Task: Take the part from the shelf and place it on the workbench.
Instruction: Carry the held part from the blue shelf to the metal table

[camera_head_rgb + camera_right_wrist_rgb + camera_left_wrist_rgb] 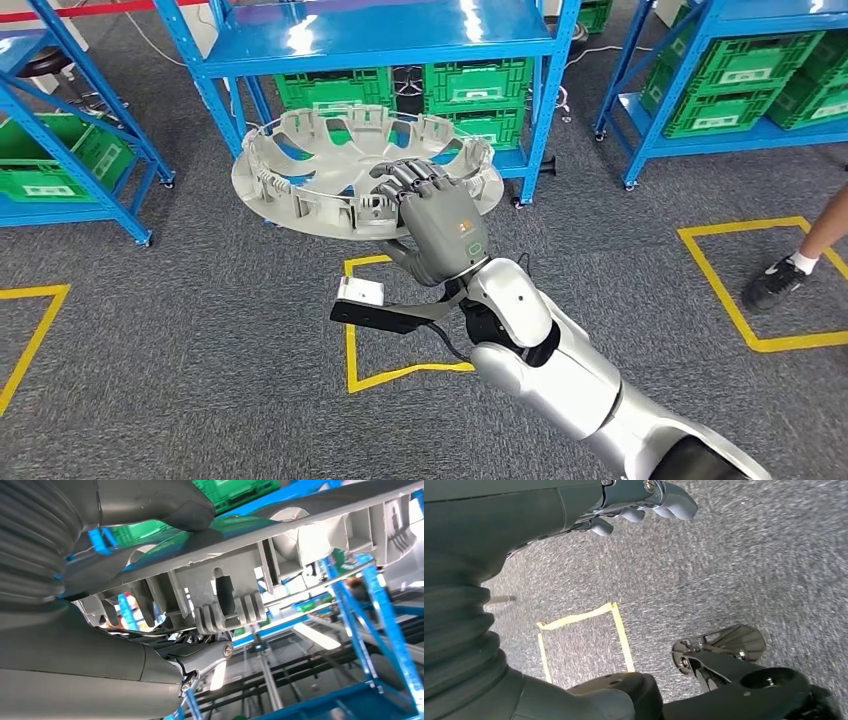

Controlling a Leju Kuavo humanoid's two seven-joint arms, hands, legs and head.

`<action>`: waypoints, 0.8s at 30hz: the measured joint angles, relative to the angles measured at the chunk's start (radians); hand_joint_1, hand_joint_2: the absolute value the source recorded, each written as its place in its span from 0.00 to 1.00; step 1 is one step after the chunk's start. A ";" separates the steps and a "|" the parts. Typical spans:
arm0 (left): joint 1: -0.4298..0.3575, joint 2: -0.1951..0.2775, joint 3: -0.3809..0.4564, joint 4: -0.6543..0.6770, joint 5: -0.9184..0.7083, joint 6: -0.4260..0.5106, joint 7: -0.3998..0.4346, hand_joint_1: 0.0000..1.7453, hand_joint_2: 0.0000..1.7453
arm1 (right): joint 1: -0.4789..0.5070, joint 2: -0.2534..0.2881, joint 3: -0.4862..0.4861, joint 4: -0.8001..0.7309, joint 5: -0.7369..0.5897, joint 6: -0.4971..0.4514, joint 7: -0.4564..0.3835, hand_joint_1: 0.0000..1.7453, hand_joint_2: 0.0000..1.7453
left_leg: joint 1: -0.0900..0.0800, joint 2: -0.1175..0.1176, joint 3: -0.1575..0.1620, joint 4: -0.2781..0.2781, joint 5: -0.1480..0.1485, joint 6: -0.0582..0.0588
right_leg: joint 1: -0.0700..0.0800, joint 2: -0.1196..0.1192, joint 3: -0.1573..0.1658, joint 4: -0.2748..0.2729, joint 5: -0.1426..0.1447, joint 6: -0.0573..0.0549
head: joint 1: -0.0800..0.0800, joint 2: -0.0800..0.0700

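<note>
1. Head view: my right hand (pixel 438 222) grips the part (pixel 330 180), a round grey wheel cover held hollow side up and roughly level. My fingers (pixel 408 178) curl over its near rim and down into the inside, while the thumb sits under the edge. The part stretches away from my hand, forward and to my left, held in the air above the grey carpet (pixel 200 340). Past the far side of the part stands a blue shelf (pixel 400 40) with green crates (pixel 470 90) on its lower level. A yellow tape square (pixel 352 330) lies on the carpet below my wrist. Well off to my right, beside another yellow outline, a person's leg and dark shoe (pixel 775 280) stand on the carpet.

2. Left wrist view: my left hand (pixel 644 505) hangs over the grey carpet (pixel 749 555) with nothing in it. Its fingertips (pixel 674 502) are bent inward, but I cannot tell how far the hand is closed. A yellow tape square (pixel 584 640) lies on the carpet beyond it.

3. Right wrist view: the part (pixel 280 545) presses against my right hand (pixel 100 645), its ribbed grey rim wall and clips right in front of the camera. My thumb (pixel 160 502) lies on one face of the rim, the fingers on the other, so the rim is clamped between them. Blue shelf bars (pixel 375 610) and green crates (pixel 235 490) show beyond the part.
</note>
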 joint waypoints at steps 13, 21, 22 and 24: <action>-0.007 0.000 0.001 0.000 -0.009 -0.003 0.003 0.00 1.00 | -0.003 -0.022 0.005 -0.003 -0.003 -0.003 0.003 1.00 1.00 | -0.011 -0.030 0.083 -0.229 0.107 0.071 | 0.003 0.051 -0.119 0.274 -0.139 0.044 | 0.003 0.000; -0.001 0.000 0.003 0.000 0.001 0.000 -0.002 0.00 1.00 | -0.019 -0.024 0.021 -0.002 -0.004 -0.002 0.002 1.00 1.00 | -0.008 -0.124 0.053 -0.214 0.123 0.037 | 0.004 0.107 0.019 0.011 -0.027 0.022 | 0.003 0.000; 0.002 0.001 0.003 0.000 0.003 0.000 -0.002 0.00 1.00 | -0.022 -0.023 0.023 -0.002 -0.004 -0.002 0.002 1.00 1.00 | -0.007 -0.123 0.050 -0.214 0.125 0.031 | 0.003 0.095 0.020 0.007 -0.023 0.016 | 0.003 0.000; 0.006 0.003 0.004 0.001 0.006 0.001 0.000 0.00 1.00 | -0.027 -0.016 0.028 -0.002 -0.001 -0.001 0.003 1.00 1.00 | -0.009 -0.080 0.031 -0.181 0.104 0.021 | 0.000 0.071 0.023 -0.002 -0.016 0.001 | -0.003 0.000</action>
